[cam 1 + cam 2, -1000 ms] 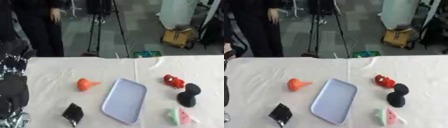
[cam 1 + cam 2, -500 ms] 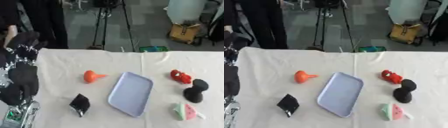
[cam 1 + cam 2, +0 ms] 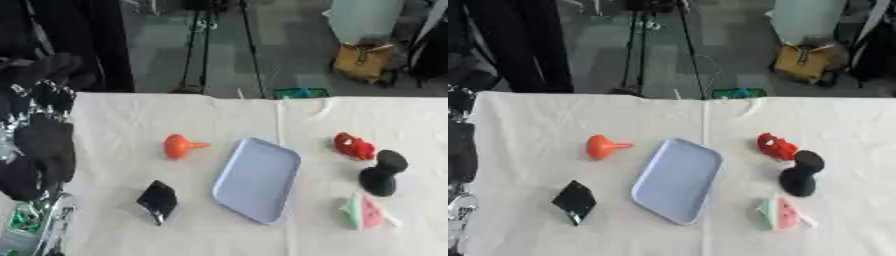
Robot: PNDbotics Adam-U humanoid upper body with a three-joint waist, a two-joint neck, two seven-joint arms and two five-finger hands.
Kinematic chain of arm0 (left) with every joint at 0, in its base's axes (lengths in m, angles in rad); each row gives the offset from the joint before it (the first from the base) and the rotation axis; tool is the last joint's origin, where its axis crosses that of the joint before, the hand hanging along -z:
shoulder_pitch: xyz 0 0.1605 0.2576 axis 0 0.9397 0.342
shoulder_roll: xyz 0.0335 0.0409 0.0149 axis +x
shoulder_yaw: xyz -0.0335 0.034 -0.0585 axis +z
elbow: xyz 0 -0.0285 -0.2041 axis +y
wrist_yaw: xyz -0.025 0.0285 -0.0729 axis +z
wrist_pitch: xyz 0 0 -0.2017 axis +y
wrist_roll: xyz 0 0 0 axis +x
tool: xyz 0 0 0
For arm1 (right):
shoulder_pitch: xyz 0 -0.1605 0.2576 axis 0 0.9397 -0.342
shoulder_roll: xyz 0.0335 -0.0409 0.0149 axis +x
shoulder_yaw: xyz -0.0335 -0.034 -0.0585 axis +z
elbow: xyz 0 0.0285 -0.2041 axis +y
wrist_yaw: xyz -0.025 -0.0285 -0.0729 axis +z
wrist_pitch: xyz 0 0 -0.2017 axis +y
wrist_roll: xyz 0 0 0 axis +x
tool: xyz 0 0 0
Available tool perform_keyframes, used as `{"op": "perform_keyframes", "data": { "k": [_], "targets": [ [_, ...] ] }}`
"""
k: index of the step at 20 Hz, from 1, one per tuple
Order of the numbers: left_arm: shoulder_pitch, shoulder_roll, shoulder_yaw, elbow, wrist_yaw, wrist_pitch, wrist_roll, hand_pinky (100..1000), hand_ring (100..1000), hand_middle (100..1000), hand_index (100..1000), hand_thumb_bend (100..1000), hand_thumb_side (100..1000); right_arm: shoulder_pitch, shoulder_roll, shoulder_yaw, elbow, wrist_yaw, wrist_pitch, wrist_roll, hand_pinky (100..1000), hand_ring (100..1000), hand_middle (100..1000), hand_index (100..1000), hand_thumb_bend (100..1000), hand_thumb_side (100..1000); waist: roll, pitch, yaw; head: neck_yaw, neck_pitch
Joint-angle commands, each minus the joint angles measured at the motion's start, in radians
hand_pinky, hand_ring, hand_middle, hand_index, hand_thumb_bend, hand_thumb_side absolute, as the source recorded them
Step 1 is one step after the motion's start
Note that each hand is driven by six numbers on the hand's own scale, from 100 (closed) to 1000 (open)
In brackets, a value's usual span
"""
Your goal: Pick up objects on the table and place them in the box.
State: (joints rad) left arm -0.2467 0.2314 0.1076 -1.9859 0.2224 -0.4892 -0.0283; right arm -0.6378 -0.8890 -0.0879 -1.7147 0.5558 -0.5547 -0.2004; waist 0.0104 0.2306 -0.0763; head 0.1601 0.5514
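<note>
Left hand (image 3: 44,150) hangs at the table edge, fingers unreadable; only the view has shifted, pale lavender tray (image 3: 257,178) empty.

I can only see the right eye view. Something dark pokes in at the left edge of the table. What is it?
Observer: The left eye view shows far more of it. It is the robot's black left arm, reaching over the left edge of the white table.
Operator: Is it touching any of the toys?
Observer: No. There more of the arm shows, and bare cloth lies between it and the nearest thing, the black object.
Operator: Anything else down in that corner?
Observer: Yes, a silver joint with small green parts on it. The green does not show in your view.
</note>
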Motion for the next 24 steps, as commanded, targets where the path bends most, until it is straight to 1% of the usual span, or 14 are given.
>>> {"op": "perform_keyframes", "data": {
  "k": [1,5,7,9,10,13,15,18,24],
  "targets": [
    [-0.007,0.020,-0.005,-0.014,0.004,0.007,-0.013,786,827,737,791,179,1000,-0.033,-0.074,0.048,0.045,0.082,-0.039,0.024,654,793,813,861,236,880,-0.004,-0.022,0.000,-0.006,-0.006],
    [-0.007,0.023,-0.008,-0.014,0.006,0.010,-0.024,784,823,729,781,176,1000,-0.050,-0.109,0.122,0.084,0.176,-0.084,0.044,697,811,829,872,225,915,-0.006,-0.021,0.001,-0.006,-0.022],
    [-0.007,0.023,-0.011,-0.014,0.004,0.014,-0.031,783,819,724,775,175,1000,-0.055,-0.136,0.175,0.109,0.211,-0.127,0.055,714,825,841,876,228,925,-0.010,-0.020,0.002,-0.009,-0.032],
    [-0.006,0.023,-0.014,-0.014,0.002,0.019,-0.040,780,812,717,768,173,1000,-0.064,-0.142,0.211,0.135,0.234,-0.159,0.066,726,836,854,884,243,935,-0.013,-0.018,0.002,-0.011,-0.041],
    [-0.007,0.022,-0.016,-0.014,0.002,0.021,-0.045,778,809,714,765,171,1000,-0.068,-0.134,0.222,0.148,0.241,-0.169,0.072,728,836,855,887,258,942,-0.014,-0.017,0.003,-0.012,-0.043],
    [-0.008,0.021,-0.019,-0.014,0.001,0.026,-0.055,776,806,709,761,169,1000,-0.072,-0.104,0.238,0.179,0.250,-0.177,0.099,729,832,856,896,275,966,-0.014,-0.015,0.004,-0.014,-0.046],
    [-0.009,0.019,-0.019,-0.014,0.001,0.028,-0.059,775,804,706,758,168,1000,-0.066,-0.078,0.240,0.194,0.251,-0.167,0.122,725,823,848,893,284,979,-0.014,-0.012,0.005,-0.017,-0.048],
    [-0.009,0.018,-0.021,-0.014,0.000,0.032,-0.067,770,793,695,751,164,1000,-0.048,-0.048,0.248,0.201,0.262,-0.157,0.157,745,829,836,881,280,998,-0.012,-0.008,0.006,-0.016,-0.057],
    [-0.009,0.015,-0.027,-0.014,-0.002,0.039,-0.080,768,790,691,748,161,1000,-0.024,-0.016,0.276,0.203,0.280,-0.182,0.216,746,833,837,876,269,1000,-0.014,-0.005,0.005,-0.021,-0.069]
  ]
}}
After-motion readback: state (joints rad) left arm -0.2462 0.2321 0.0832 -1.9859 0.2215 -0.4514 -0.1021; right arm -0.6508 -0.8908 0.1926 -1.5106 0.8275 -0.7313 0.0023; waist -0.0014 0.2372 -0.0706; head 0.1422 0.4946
